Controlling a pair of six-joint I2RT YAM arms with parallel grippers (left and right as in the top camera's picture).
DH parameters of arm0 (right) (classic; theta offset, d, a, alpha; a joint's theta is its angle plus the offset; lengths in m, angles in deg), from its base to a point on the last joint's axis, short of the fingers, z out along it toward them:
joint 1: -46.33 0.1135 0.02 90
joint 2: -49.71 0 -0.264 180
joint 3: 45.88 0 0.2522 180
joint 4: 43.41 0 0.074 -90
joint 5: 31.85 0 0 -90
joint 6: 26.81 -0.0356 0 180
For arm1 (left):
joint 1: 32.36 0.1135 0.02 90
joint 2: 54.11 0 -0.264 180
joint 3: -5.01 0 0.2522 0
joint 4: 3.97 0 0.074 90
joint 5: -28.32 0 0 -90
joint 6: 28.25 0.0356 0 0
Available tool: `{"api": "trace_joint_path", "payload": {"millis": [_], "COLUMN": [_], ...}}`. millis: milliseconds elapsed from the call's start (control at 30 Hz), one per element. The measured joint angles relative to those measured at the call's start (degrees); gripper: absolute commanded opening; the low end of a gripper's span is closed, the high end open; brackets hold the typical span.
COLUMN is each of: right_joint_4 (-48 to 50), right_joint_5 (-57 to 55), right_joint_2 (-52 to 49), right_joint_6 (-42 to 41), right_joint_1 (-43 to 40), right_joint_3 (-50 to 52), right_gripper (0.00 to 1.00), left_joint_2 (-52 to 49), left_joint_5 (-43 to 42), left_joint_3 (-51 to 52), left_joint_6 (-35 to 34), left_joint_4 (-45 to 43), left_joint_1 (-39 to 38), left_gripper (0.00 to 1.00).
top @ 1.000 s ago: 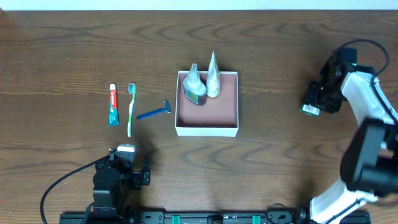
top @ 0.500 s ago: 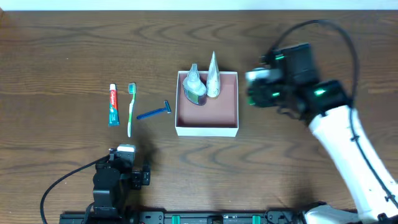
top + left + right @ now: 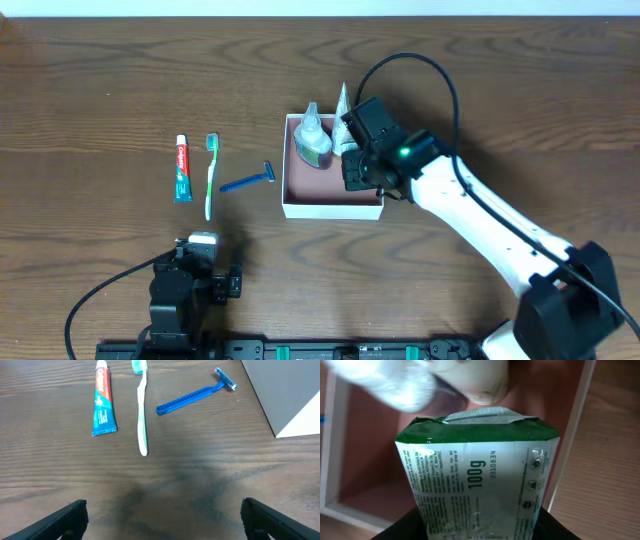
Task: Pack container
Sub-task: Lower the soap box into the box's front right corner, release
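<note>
The container (image 3: 331,210), a white-walled box with a pink inside, sits mid-table; it also shows in the right wrist view (image 3: 367,460) and at the left wrist view's edge (image 3: 285,395). A clear bottle (image 3: 312,140) and a white tube (image 3: 343,108) stand in its far part. My right gripper (image 3: 362,165) is over the container's right side, shut on a green-and-white carton (image 3: 477,475) marked 100 g, held above the pink floor. My left gripper (image 3: 162,520) is open and empty, low over the table near the front left.
A toothpaste tube (image 3: 182,168), a green toothbrush (image 3: 210,175) and a blue razor (image 3: 248,181) lie on the wood left of the container. They also show in the left wrist view: toothpaste (image 3: 103,400), toothbrush (image 3: 142,407), razor (image 3: 192,396).
My right arm has swung from the far right of the table leftward with the carton, and is now over the container. The left arm has not moved.
</note>
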State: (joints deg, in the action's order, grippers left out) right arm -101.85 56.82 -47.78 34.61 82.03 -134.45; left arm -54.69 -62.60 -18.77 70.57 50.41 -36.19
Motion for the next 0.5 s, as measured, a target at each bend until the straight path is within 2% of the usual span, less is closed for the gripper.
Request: {"api": "trace_joint_path", "payload": {"millis": [233,500], "right_joint_4": [0.3,-1.2], "right_joint_5": [-0.8,-1.1], "right_joint_2": [-1.1,-1.1], "right_joint_6": [-1.9,-2.1], "right_joint_1": [0.0,0.0], "right_joint_3": [0.0,0.0], "right_gripper": [0.66,0.68], "left_joint_2": [0.0,0.0], "left_joint_5": [0.0,0.0], "left_joint_3": [0.0,0.0], "left_joint_6": [0.0,0.0], "left_joint_4": [0.0,0.0], "left_joint_1": [0.0,0.0], "left_gripper": [0.98,0.98]}}
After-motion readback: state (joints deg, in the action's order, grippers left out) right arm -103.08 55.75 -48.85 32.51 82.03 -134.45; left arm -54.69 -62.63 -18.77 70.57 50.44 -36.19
